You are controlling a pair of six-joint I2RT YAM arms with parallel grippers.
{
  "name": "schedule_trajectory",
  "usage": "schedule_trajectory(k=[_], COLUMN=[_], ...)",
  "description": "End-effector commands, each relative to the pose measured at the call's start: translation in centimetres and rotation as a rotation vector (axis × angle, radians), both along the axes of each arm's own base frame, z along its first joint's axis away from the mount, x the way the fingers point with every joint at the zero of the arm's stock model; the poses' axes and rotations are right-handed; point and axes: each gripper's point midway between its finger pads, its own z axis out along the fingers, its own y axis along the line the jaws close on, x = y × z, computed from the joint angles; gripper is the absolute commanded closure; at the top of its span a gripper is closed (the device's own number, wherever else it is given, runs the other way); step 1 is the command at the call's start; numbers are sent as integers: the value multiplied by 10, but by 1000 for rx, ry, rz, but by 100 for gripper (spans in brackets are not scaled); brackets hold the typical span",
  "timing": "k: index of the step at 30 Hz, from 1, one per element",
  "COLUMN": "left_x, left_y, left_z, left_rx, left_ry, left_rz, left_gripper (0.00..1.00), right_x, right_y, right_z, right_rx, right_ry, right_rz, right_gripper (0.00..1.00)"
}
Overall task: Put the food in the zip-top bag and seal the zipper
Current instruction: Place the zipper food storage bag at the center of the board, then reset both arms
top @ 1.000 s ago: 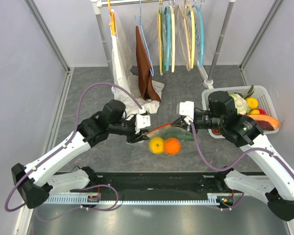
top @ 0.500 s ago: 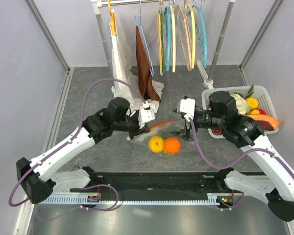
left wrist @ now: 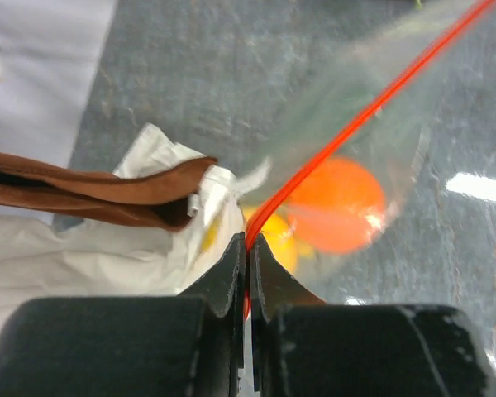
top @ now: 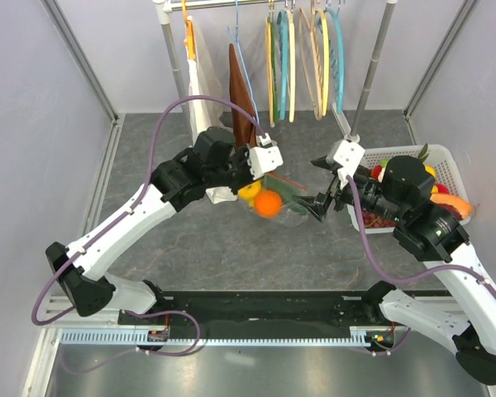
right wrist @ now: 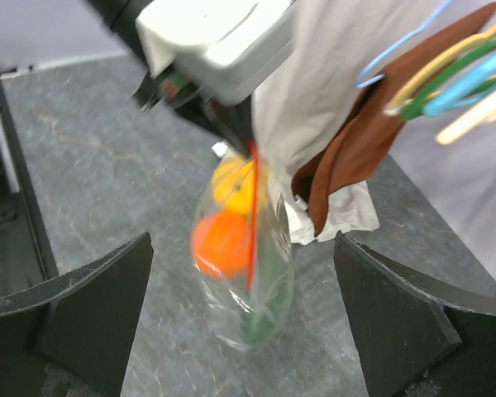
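Left end effector (left wrist: pixel 248 248) clamped on zipper (left wrist: pixel 355 124) | bag (right wrist: pixel 248 281) hangs from it above tabletop (top: pixel 190 248) | orange (right wrist: pixel 219 244), yellow fruit (right wrist: pixel 236 186) inside | I make out cucumber (right wrist: pixel 260 322) only as green blur | right end effector (top: pixel 321 203) jaws apart, beside bag

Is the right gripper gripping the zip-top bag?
No, the right gripper stands wide open, clear of the zip-top bag, which hangs from the shut left gripper.

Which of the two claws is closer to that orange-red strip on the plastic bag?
Left. The left gripper is pinched shut right on the zipper, with the zip-top bag hanging from it. The right gripper stands open beside the bag, not touching it.
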Motion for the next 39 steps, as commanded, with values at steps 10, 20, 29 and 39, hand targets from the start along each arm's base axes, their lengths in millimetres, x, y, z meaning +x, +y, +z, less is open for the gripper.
schedule_trajectory(k=[10, 20, 29, 39], left_x=[-130, -137, -150, -86], left_y=[-18, -28, 9, 76], left_z=[-185, -191, -88, -8], left_rx=[284, 257, 142, -165], left_ry=[509, 556, 303, 401], left_rz=[-106, -109, -245, 162], left_gripper=[95, 53, 0, 0], right_x=[1, 4, 0, 27], right_y=[-20, -32, -35, -66], right_z=[19, 1, -16, -58], right_rx=[102, 66, 107, 73], right_ry=[9, 41, 129, 253], right_rz=[-131, -197, -188, -391], right_gripper=[2, 2, 2, 2])
